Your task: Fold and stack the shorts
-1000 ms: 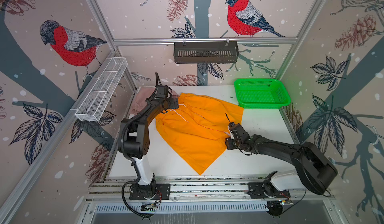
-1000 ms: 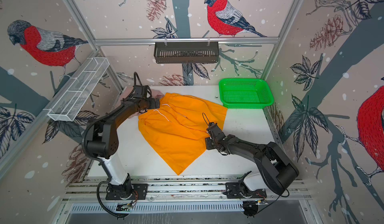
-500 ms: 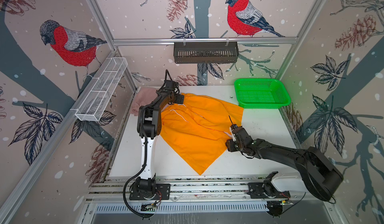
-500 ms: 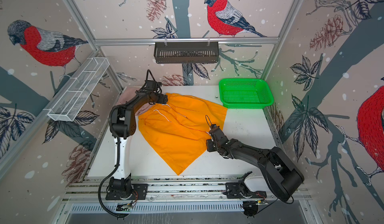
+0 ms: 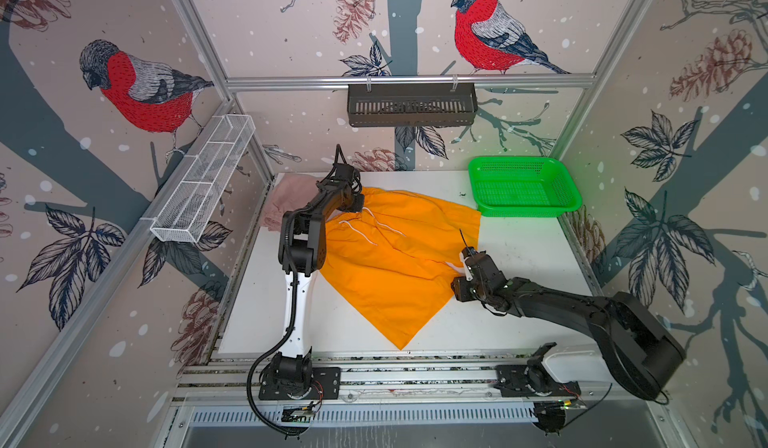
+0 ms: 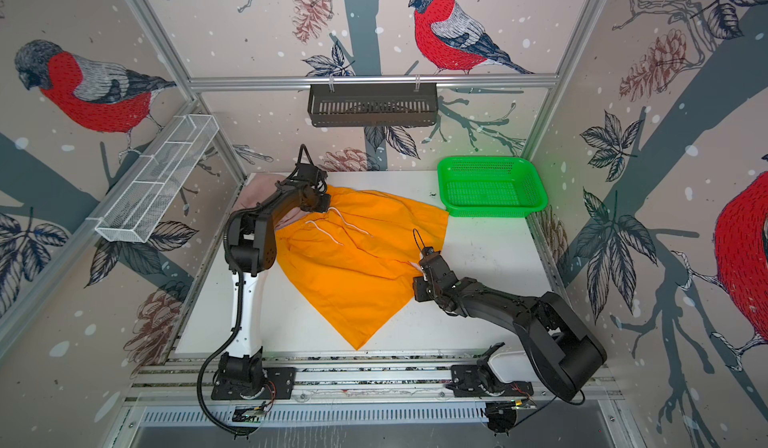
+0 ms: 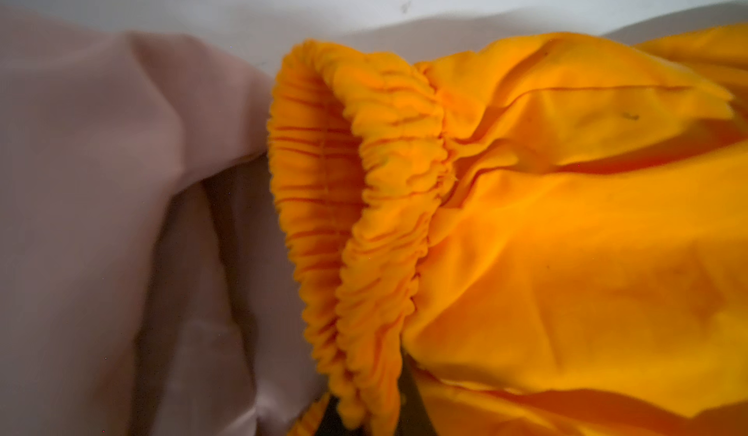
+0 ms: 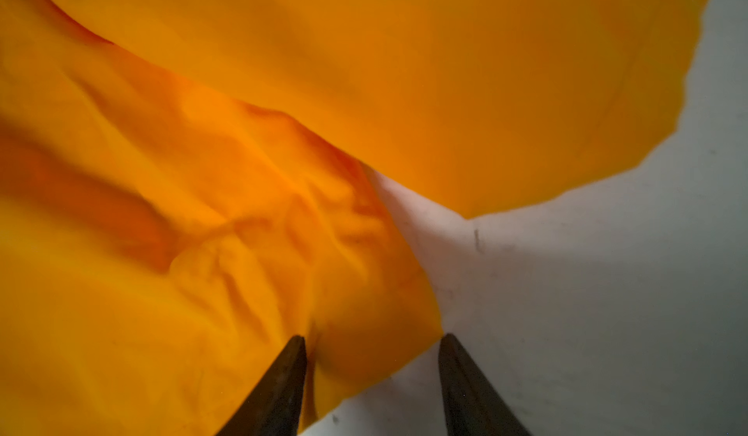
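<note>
Left wrist view: the gathered elastic waistband of the orange shorts (image 7: 566, 252) stands up in a ridge, and its lower end runs down between two dark fingers (image 7: 413, 407) at the frame edge. The left gripper (image 5: 358, 206) is closed on that waistband. Beside it, and touching it, lies the pink shorts (image 7: 81, 211). In both top views the orange pair (image 5: 395, 258) (image 6: 349, 267) is spread flat and diagonally over the middle of the tabletop (image 5: 519, 250). Its waistband points toward the far left corner, and one leg corner points at the near edge. A white drawstring (image 5: 365, 233) trails across the cloth just below the waistband. The pink pair (image 5: 286, 200) is bunched in the far left corner, partly hidden by the left arm. Right wrist view: the right gripper (image 8: 372, 341) rests at the right-hand hem of the orange cloth (image 8: 243, 171). Its two fingers (image 8: 283, 389) stand about half apart, one pressed on the fabric and one on the bare tabletop, so that a fold of the hem lies between them, unpinched. A green basket (image 5: 523, 211) sits in the far right corner, just clear of the orange cloth.
</note>
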Motion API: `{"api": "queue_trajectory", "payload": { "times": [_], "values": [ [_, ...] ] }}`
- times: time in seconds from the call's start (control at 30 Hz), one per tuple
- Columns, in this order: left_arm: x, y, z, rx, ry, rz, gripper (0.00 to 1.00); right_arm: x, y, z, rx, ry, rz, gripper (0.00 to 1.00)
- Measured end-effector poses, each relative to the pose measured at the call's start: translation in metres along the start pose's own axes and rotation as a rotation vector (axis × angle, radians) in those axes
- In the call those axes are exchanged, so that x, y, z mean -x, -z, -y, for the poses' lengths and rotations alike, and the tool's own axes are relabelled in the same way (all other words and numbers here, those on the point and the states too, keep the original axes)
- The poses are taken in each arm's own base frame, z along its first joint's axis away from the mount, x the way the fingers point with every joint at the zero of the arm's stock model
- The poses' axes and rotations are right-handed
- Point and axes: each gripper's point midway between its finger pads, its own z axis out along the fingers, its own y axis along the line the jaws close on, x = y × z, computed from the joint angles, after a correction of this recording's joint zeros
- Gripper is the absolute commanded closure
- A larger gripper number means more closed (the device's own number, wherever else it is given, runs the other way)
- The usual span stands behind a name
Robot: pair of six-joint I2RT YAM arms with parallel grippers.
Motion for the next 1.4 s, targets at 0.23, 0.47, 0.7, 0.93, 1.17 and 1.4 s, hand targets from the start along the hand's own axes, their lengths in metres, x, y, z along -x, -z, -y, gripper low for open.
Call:
{"api": "queue_trajectory", "payload": {
  "times": [0.23,0.47,0.7,0.93,1.17,1.4],
  "values": [
    [0.007,0.070,-0.010,0.084,0.094,0.052,1.00,0.023,-0.016,0.003,-0.028,0.017,0.030,0.53],
    [-0.003,0.101,-0.019,0.149,0.152,0.071,1.00,0.069,-0.040,0.024,-0.082,0.036,0.064,0.55],
    [-0.003,0.090,-0.017,0.135,0.152,0.086,0.83,0.106,-0.058,0.035,-0.089,0.053,0.065,0.48],
    [0.005,0.057,0.002,0.020,0.147,0.090,0.29,0.116,-0.057,0.036,-0.073,0.047,0.057,0.25],
    [0.016,0.073,-0.009,0.087,0.180,0.115,0.02,0.119,-0.013,0.023,-0.009,0.040,0.120,0.20],
    [0.015,0.131,-0.014,0.132,0.237,0.172,0.02,0.093,0.025,0.017,0.015,-0.026,0.125,0.19]
  ]
}}
